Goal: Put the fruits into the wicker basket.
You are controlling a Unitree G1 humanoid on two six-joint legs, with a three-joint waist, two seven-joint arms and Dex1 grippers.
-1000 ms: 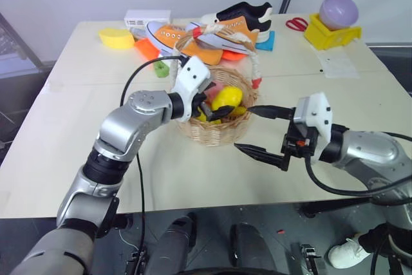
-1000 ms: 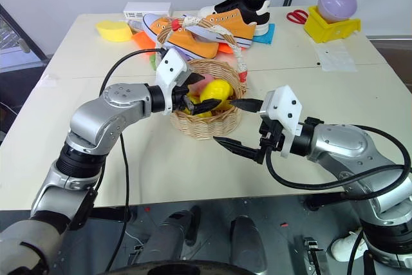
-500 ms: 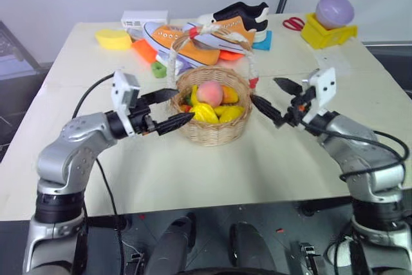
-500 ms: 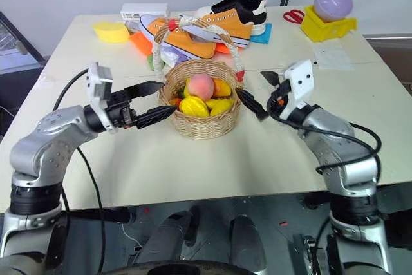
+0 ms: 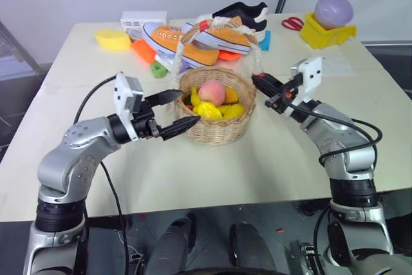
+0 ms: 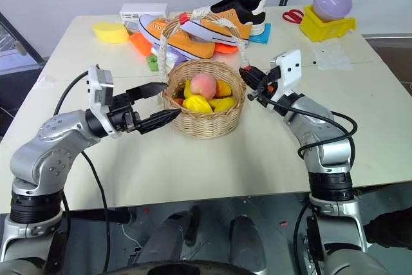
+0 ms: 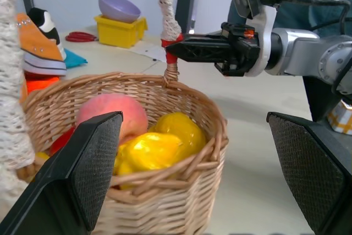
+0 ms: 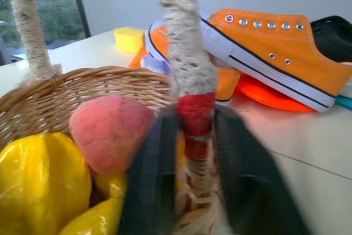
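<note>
Both hands level: right hand (image 6: pixel 248 82) pinching handle (image 8: pixel 190 75), left hand (image 6: pixel 159 102) spread.

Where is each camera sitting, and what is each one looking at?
Left eye view: on the head, looking down at the table and wicker basket; both arms show.
Right eye view: beside it, same scene.
Left wrist view: on the left arm, looking between its open jaws at the basket; the right gripper shows across it.
Right wrist view: on the right arm, its jaws shut on the handle's red end.
Shared: all four show the peach.
</note>
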